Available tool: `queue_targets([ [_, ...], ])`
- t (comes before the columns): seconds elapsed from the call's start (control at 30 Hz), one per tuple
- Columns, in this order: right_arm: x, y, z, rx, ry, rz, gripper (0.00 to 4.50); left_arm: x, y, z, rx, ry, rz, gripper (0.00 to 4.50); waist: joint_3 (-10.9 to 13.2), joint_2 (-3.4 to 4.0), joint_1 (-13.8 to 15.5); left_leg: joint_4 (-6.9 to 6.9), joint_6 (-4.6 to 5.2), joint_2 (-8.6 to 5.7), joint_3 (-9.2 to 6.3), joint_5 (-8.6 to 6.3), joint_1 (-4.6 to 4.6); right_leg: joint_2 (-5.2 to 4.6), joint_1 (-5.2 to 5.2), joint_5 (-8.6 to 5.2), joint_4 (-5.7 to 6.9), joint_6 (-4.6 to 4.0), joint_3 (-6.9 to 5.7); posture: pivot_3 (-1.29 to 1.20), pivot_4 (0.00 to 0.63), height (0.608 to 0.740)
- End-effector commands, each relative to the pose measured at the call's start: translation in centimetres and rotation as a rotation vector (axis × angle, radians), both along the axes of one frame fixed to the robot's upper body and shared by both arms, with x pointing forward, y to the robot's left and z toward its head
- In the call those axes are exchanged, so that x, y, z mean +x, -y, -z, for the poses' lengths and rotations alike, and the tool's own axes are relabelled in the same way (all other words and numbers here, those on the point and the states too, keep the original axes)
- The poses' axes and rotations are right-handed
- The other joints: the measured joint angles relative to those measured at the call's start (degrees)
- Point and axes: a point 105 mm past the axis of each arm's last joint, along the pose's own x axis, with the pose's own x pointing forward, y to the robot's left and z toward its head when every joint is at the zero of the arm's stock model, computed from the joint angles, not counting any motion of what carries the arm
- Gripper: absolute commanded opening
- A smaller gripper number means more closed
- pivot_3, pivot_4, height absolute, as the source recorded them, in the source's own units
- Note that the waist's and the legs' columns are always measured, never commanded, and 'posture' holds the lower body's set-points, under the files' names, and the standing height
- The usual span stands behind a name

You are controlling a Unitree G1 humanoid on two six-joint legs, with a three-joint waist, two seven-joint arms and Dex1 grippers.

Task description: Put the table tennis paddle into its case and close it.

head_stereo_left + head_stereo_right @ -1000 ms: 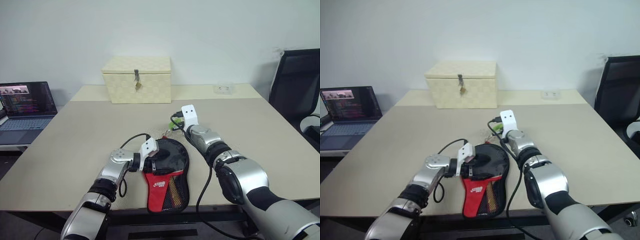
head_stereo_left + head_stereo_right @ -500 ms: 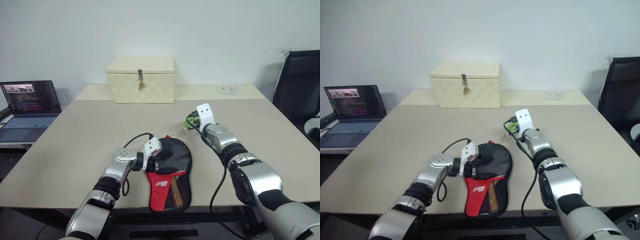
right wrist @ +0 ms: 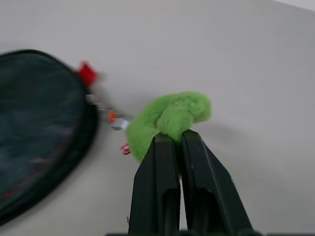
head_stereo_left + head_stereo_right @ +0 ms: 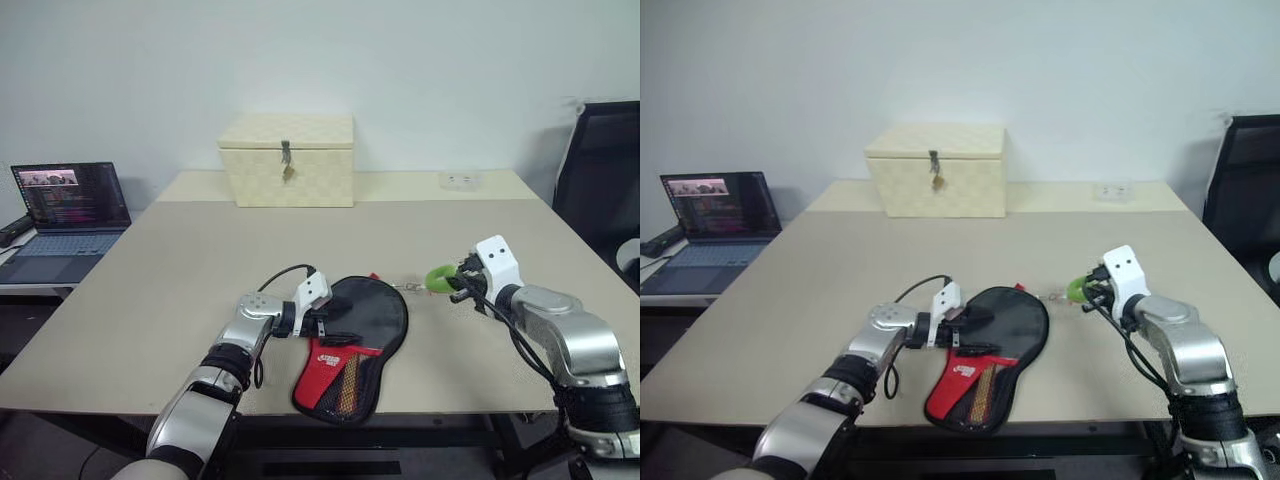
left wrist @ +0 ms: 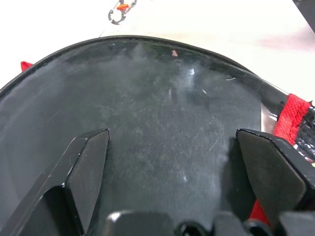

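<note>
**A:** Start with the head views. Where does your case (image 4: 352, 345) lie?

**B:** Flat on the desk (image 4: 180, 260) near its front edge, round black end toward the far side, red end toward you, long axis running front to back with a slight tilt. I can't tell you where the table tennis paddle is; I judge it is inside. Your left gripper (image 4: 325, 325) sits at the case's left rim, fingers spread wide over the black top. Your right gripper (image 4: 458, 287) is well off to the case's right, pinching a green fuzzy pull (image 4: 440, 277) tied by a short chain (image 4: 407, 288) to the case's top right edge.

**A:** And your left wrist view?

**B:** The two fingers (image 5: 86, 164) stand apart over the glossy black face, not pinching. The red trim (image 5: 294, 115) shows beside one of them.

**A:** The right wrist view?

**B:** Fingers (image 3: 165, 167) pressed together on the green pull. The case lies beyond it, chain between them.

**A:** So what does your next move turn on?

**B:** The pull lies to the case's right, so your right arm draws the zip while your left steadies the case. Keep the pull along the rim, I'd judge.
</note>
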Motion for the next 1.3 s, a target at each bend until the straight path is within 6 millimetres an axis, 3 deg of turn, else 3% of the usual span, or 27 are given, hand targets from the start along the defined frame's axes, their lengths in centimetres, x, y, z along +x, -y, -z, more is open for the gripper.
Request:
queue_targets([
  [0.03,-3.4,-3.6,-0.2,0.043,-0.065,-0.187,0.06,-0.9,0.6,2.5,0.075,-0.062,0.025,4.5,0.0,-0.01,0.1,0.02,0.0,-0.03,-0.02,0.0,-0.02,-0.02,0.01,0.0,-0.01,0.02,-0.01,0.0,0.15,0.74],
  [0.23,-7.9,-4.7,2.0,0.016,-0.262,-0.373,0.06,-0.8,0.8,2.4,0.07,-0.056,0.028,4.5,0.0,-0.03,0.5,0.08,0.01,-0.2,-0.2,0.0,-0.2,-0.18,0.08,0.06,-0.3,0.14,-0.15,0.0,0.15,0.74],
  [0.37,-7.1,-4.5,1.8,-0.003,-0.253,-0.36,0.06,-0.8,0.7,2.3,0.061,-0.052,0.026,4.5,0.0,-0.03,0.3,0.05,0.04,-0.18,-0.25,-0.02,-0.1,-0.19,0.29,0.08,-0.52,0.19,-0.21,0.0,0.15,0.74],
  [0.53,-6.3,-3.7,1.0,-0.021,-0.243,-0.368,1.4,-0.7,0.3,2.0,0.048,-0.045,0.014,4.5,0.0,-0.04,0.2,0.06,0.04,-0.19,-0.32,-0.02,-0.1,-0.19,0.36,0.09,-0.6,0.21,-0.26,0.0,0.15,0.74],
  [0.63,-7.4,-4.0,0.5,-0.045,-0.264,-0.475,2.42,-0.7,0.3,1.8,0.037,-0.037,0.011,4.5,0.0,-0.04,0.1,0.05,0.05,-0.19,-0.35,-0.02,-0.1,-0.19,0.37,0.08,-0.61,0.21,-0.29,0.0,0.15,0.74],
  [0.7,-7.5,-3.7,0.2,-0.045,-0.263,-0.498,2.42,-0.8,0.3,1.7,0.029,-0.032,0.014,4.5,0.0,-0.04,-0.1,0.06,0.05,-0.19,-0.35,-0.03,-0.09,-0.19,0.38,0.08,-0.61,0.21,-0.29,0.0,0.15,0.74],
  [0.93,-1.4,-1.8,-3.8,0.091,-0.06,-0.328,2.42,-1.1,0.0,-0.5,-0.036,0.022,0.026,4.5,0.0,-0.09,-0.4,0.08,0.05,-0.16,-0.33,-0.02,-0.05,-0.18,0.41,0.1,-0.6,0.23,-0.25,0.0,0.15,0.74],
  [1.07,2.4,-1.7,-2.6,0.116,-0.051,-0.229,2.42,-1.7,-1.1,-3.2,-0.061,0.077,0.052,4.5,0.0,-0.13,-0.5,0.03,0.05,-0.13,-0.3,-0.02,-0.14,-0.16,0.27,0.2,-0.6,0.05,-0.21,0.0,0.15,0.74],
  [1.3,5.2,-3.3,0.0,0.165,-0.093,-0.19,2.42,-3.4,-4.0,-5.4,-0.01,0.104,0.069,4.5,0.1,-0.12,-0.7,-0.15,0.05,-0.07,-0.03,-0.02,-0.31,-0.18,-0.1,0.27,-0.55,-0.11,0.0,0.0,0.15,0.74],
])
